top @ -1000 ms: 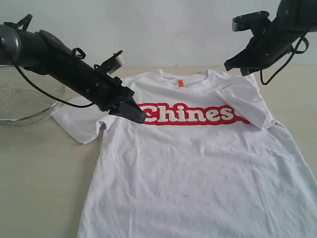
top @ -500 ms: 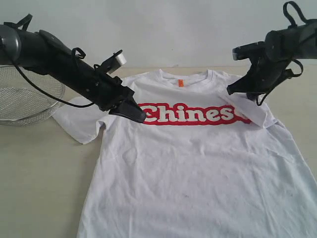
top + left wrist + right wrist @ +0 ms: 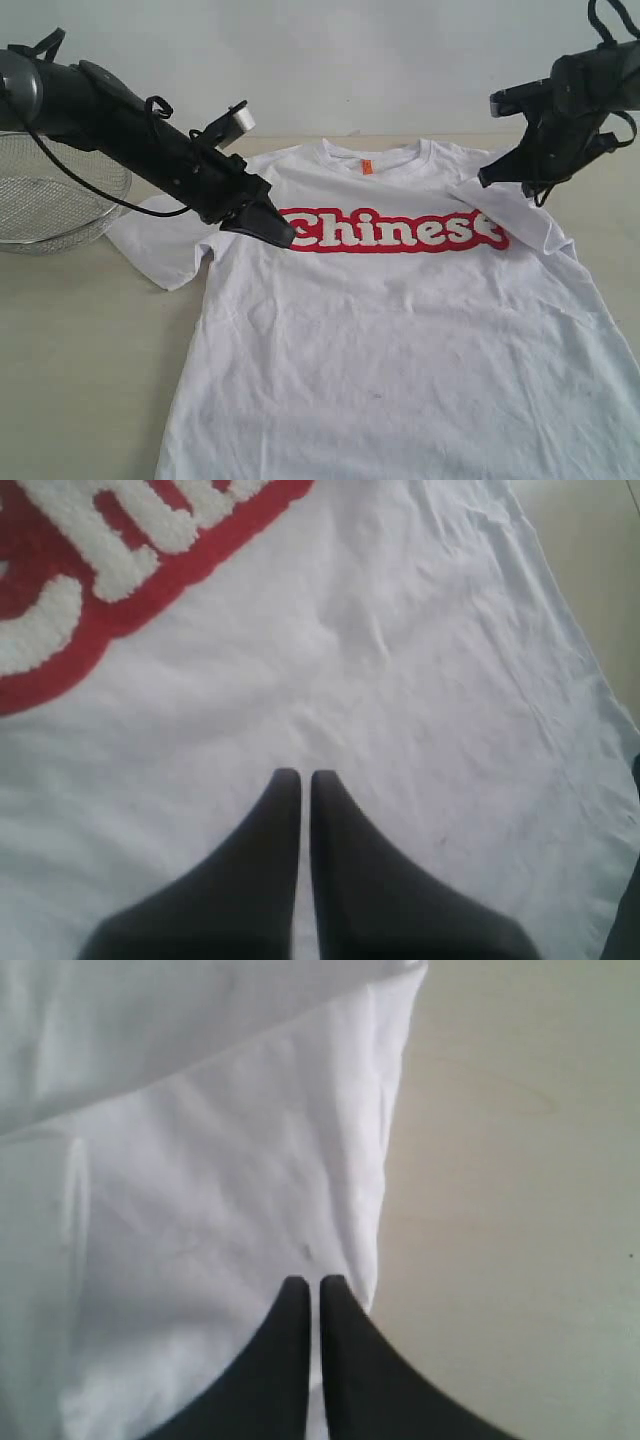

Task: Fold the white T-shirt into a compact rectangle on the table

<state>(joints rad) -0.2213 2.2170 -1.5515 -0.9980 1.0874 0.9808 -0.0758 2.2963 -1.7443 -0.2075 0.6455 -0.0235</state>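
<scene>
The white T-shirt (image 3: 400,330) lies face up on the beige table (image 3: 80,350), red lettering (image 3: 390,230) across the chest and an orange tag (image 3: 365,167) at the collar. My left gripper (image 3: 285,240) is shut with nothing in it, its tips just over the cloth at the start of the lettering; the left wrist view shows the same gripper (image 3: 300,775) above plain shirt fabric (image 3: 420,680). My right gripper (image 3: 484,181) is shut, its tips on the right sleeve (image 3: 525,215), which is folded inward. The right wrist view shows this gripper (image 3: 307,1280) near the sleeve's edge (image 3: 200,1160).
A round silver wire-mesh basket (image 3: 50,200) stands at the far left, behind the left arm. The shirt's left sleeve (image 3: 160,245) lies spread flat toward it. Bare table (image 3: 520,1210) shows beside the right sleeve.
My right gripper came down from above the shoulder onto the folded right sleeve and shifted right, and more of the lettering's last letter now shows. The left arm has not moved.
</scene>
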